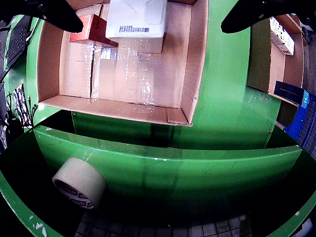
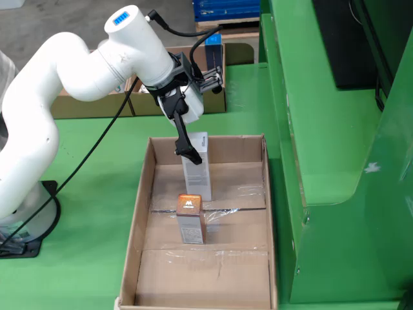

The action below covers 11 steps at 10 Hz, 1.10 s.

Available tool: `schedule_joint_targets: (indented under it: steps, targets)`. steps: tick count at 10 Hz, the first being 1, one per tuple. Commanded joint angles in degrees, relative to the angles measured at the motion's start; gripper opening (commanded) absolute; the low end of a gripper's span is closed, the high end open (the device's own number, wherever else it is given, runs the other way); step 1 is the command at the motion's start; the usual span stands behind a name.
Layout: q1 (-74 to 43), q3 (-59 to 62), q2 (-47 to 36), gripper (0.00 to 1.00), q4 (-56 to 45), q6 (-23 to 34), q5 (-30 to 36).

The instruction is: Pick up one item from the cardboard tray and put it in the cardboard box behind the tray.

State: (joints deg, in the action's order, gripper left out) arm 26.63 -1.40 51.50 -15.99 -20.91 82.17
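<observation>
While the gripper (image 2: 186, 145) hangs jaws apart over the white box (image 2: 197, 169), an off-centre descent could topple it in the tray (image 2: 143, 200).

A roll of pale tape (image 1: 79, 183) lies on its side in the near left of the claw-mounted view, tucked against a green curved wall (image 1: 173, 168). The green bench (image 2: 97, 194) spreads wide in the fixed view. At far top sits a blue crate (image 2: 226, 9), and a black cable (image 2: 84, 161) trails across the left.
</observation>
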Motion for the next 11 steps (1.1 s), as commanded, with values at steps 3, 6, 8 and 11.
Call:
schedule_joint_targets:
  steps: [3,6,8,11]
  targets:
    - [0.0,1.4,-1.9,1.0,0.6,0.3,-0.4]
    - [0.0,1.4,-1.9,1.0,0.6,0.3,-0.4]
    - [-0.2,1.4,-1.0,1.0,1.0,0.4,-0.1]
    - [-0.8,1.4,0.8,1.0,1.3,0.5,1.0]
